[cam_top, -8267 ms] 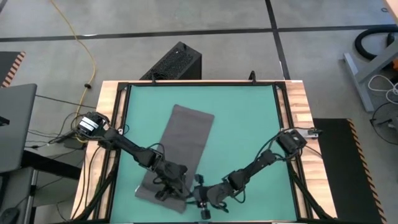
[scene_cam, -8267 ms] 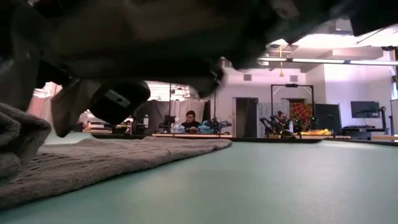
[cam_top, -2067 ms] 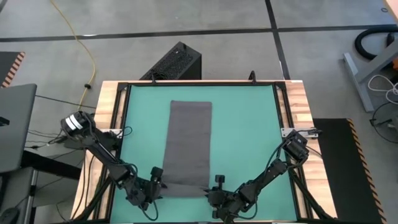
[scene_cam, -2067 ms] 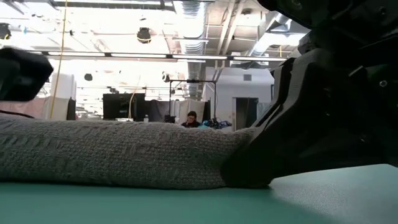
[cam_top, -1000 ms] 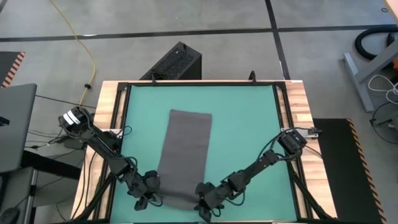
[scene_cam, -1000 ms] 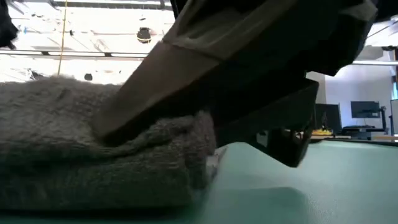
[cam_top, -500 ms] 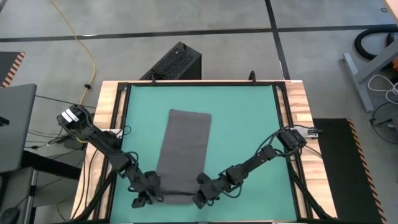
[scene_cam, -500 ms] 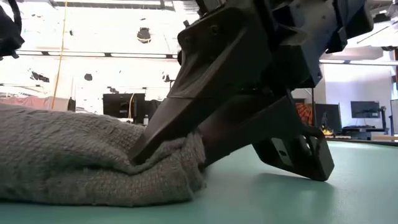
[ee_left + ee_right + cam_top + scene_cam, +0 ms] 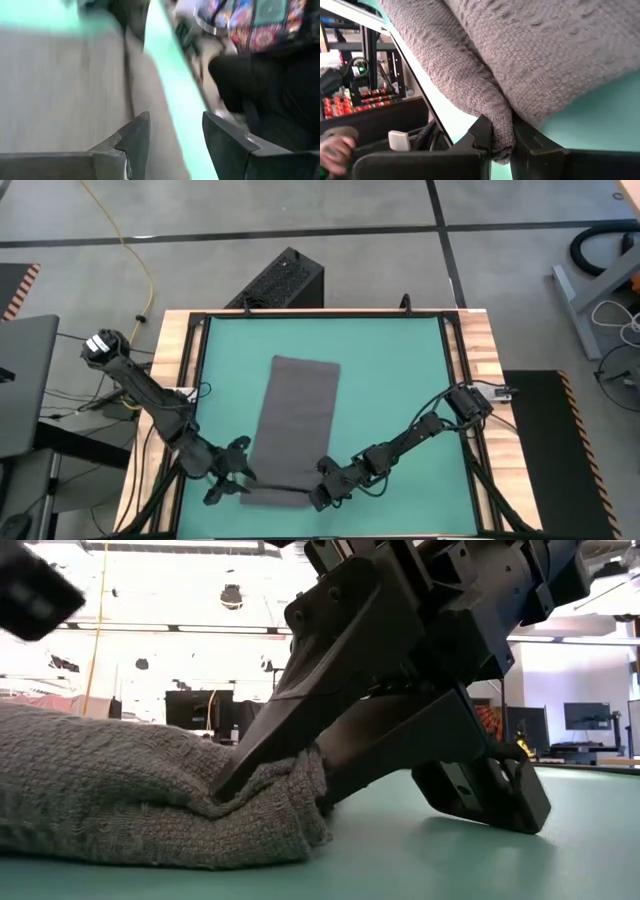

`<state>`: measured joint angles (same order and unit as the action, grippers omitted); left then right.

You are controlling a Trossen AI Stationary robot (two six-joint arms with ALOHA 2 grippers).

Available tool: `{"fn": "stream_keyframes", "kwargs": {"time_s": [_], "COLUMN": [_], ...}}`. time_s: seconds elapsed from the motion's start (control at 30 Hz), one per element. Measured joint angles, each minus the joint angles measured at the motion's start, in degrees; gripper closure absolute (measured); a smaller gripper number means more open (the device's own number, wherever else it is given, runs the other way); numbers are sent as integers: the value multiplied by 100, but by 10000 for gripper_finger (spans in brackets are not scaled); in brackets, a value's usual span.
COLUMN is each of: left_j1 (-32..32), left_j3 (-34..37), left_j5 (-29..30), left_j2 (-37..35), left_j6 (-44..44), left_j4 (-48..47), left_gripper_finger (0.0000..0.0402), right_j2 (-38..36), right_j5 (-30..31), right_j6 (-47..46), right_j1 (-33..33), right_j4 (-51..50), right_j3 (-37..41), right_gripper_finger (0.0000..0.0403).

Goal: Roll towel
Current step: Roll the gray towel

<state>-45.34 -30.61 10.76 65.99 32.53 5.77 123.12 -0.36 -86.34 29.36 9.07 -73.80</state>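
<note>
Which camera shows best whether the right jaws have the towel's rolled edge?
Right wrist view: the towel edge sits pinched between the right gripper jaws. Low view shows the clamp side-on. High view shows only the gripper at the towel's near right corner. Left wrist view shows blurred cloth, not the grip.

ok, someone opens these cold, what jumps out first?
The dark grey towel on the green table, its near end folded over into a thick lip. The right hand is shut on that lip's right corner, cloth pinched between its fingers. The left hand is open at the left corner, holding nothing.
</note>
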Motion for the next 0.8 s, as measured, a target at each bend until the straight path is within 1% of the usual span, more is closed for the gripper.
{"fn": "stream_keyframes", "kwargs": {"time_s": [0.07, 0.17, 0.27, 0.4, 0.5, 0.57, 0.7, 0.8], "left_j1": [-97, -76, 81, 356, 509, 568, 656, 684], "left_j3": [-1, -8, -238, -755, -1132, -1330, -1523, -1541], "left_j5": [349, 405, 345, -303, -544, -555, -378, -409], "left_j2": [273, 999, 1788, 2661, 3077, 3212, 3270, 3270], "left_j6": [-506, -1050, -1308, -1457, -1625, -1733, -1860, -1884], "left_j4": [688, 1693, 2078, 2084, 1826, 1524, 1035, 934], "left_gripper_finger": [240, 256, 280, 326, 366, 390, 396, 400], "right_j2": [1, 3, 6, 6, 6, 6, 6, 8], "right_j5": [0, 5, 8, 12, 14, 31, 43, 48], "right_j6": [-107, -234, -305, -340, -349, -376, -340, -300], "right_j1": [0, 4, 4, 4, 4, 4, 7, 7], "right_j4": [0, 35, 40, 41, 43, 43, 66, 102], "right_j3": [4, 4, 4, 5, 7, 7, 7, 5], "right_gripper_finger": [349, 349, 349, 349, 349, 349, 348, 340]}}
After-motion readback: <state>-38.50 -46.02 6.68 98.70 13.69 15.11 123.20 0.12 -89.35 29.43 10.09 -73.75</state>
